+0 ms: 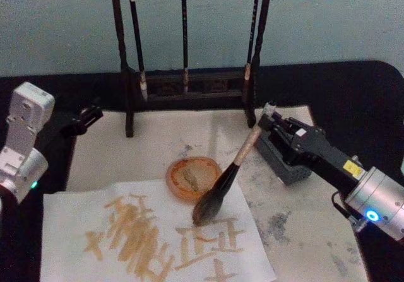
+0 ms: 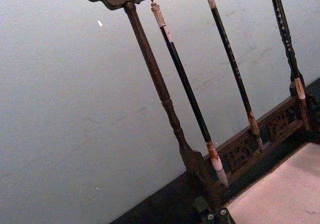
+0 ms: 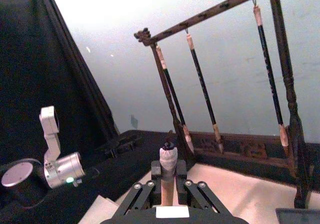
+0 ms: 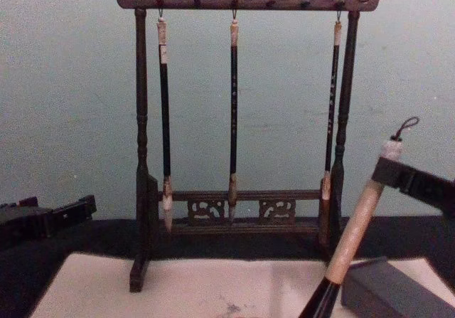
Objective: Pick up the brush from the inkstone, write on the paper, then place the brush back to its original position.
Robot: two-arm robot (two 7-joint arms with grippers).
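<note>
Head view: the right gripper (image 1: pixel 269 123) is closed on the brush (image 1: pixel 243 152) near the top of its cream handle. The brush slants down toward the robot, and its dark bristles sit on a smaller white sheet (image 1: pixel 76 212) marked with tan strokes. The bristles are just beside a round orange dish (image 1: pixel 189 180). This sheet lies over the near part of the paper (image 1: pixel 158 134), which spreads across the black tabletop (image 1: pixel 353 86). A grey block (image 1: pixel 285 165) sits on the paper under the right gripper. The left gripper (image 1: pixel 87 118) hovers at the paper's far left corner, well apart from the brush; it is open.

Left wrist view: the wooden rack (image 2: pixel 160 86) stands against a pale wall, with three thin brushes (image 2: pixel 187 86) hanging from its top bar and a corner of the paper beside its foot.

Right wrist view: the brush's capped end and cord loop rise between the closed jaws, with the rack behind and the left arm off to one side.

Chest view: the brush leans in at the right, clamped just below its cap, above the grey block.
</note>
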